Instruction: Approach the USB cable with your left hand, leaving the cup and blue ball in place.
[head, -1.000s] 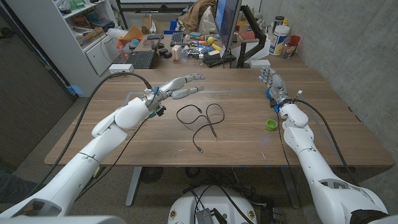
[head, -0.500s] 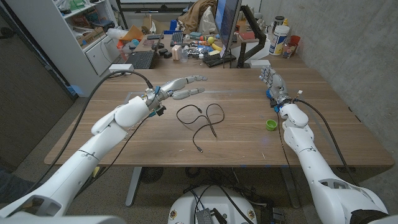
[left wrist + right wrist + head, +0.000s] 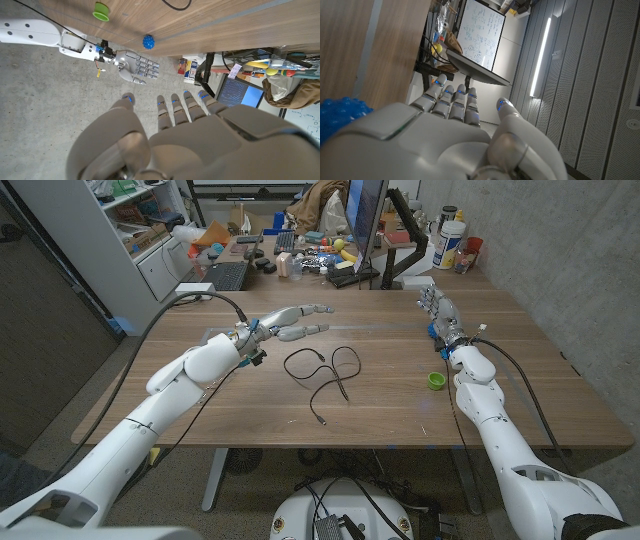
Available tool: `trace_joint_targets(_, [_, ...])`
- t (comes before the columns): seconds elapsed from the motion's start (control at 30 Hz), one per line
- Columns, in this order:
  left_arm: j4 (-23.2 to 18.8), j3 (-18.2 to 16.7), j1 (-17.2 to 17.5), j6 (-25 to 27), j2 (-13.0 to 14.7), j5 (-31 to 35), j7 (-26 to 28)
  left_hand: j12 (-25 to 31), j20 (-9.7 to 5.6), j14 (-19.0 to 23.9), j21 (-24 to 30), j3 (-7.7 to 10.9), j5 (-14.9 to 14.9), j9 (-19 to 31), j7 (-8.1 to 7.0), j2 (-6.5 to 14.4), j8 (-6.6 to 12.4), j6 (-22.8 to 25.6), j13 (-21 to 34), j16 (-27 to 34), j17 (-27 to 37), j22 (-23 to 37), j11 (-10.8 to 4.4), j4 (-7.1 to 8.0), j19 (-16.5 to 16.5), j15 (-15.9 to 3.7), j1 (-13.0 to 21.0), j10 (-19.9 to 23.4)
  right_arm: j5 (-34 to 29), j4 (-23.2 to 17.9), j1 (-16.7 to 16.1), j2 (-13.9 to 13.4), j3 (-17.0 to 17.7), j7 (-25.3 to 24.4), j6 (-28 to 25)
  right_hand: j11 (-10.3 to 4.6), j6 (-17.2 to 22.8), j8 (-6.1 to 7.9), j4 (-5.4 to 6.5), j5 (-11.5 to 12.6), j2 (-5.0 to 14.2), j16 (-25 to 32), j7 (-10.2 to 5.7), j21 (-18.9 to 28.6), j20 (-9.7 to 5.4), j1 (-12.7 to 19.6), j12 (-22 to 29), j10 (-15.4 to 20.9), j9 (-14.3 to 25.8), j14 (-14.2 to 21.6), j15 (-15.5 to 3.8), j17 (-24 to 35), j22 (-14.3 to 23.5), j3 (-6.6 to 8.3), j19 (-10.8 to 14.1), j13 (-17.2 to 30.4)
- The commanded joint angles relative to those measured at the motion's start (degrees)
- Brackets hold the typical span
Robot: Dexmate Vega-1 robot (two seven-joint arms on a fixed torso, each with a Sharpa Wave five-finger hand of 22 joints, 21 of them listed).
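My left hand (image 3: 292,322) hovers empty with fingers (image 3: 312,310) stretched apart, just beyond the far-left loop of the USB cable (image 3: 325,376), which lies coiled mid-surface (image 3: 380,405); I judge the clean approach is to bring the hand down and toward me onto that loop, staying well apart from the green cup (image 3: 436,380) and blue ball (image 3: 148,41) near my right hand (image 3: 432,304), which waits empty with fingers straight. Against the earlier frame the left hand sits marginally lower and further right; cable, cup and right hand are unmoved.
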Motion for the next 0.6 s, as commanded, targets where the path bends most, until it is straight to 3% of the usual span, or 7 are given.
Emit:
trace_joint_targets(0.03, [0.64, 0.75, -0.67, -0.02, 0.18, 1.84, 0.53, 0.17, 0.28, 0.64, 0.32, 0.00, -0.16, 0.26, -0.07, 0.00, 0.21, 0.84, 0.27, 0.15, 0.12, 0.30, -0.03, -0.21, 0.31, -0.21, 0.41, 0.51, -0.08, 0.39, 0.33, -0.04, -0.02, -0.09, 0.39, -0.09, 0.39, 0.14, -0.19, 0.19, -0.02, -0.15, -0.23, -0.13, -1.54, -0.48, -0.20, 0.29, 0.08, 0.39, -0.21, 0.02, 0.11, 0.09, 0.32, 0.15])
trace_joint_targets(0.6, [2.59, 2.81, -2.30, -1.00, 0.12, 2.38, -0.55, 0.07, 0.23, 0.90, 0.24, -0.06, -0.27, 0.28, 0.21, 0.01, 0.35, 1.80, 0.28, -0.01, 0.13, 0.31, -0.57, -0.18, 0.35, -0.46, 0.42, 0.92, -0.05, 0.31, 0.57, -0.22, 0.03, -0.16, 0.88, -0.31, 0.39, 0.11, -0.23, 0.21, -0.03, -0.15, -0.34, -0.60, -1.51, -0.59, -0.26, 0.27, 0.09, 0.50, -0.23, 0.02, 0.12, 0.13, 0.47, 0.16])
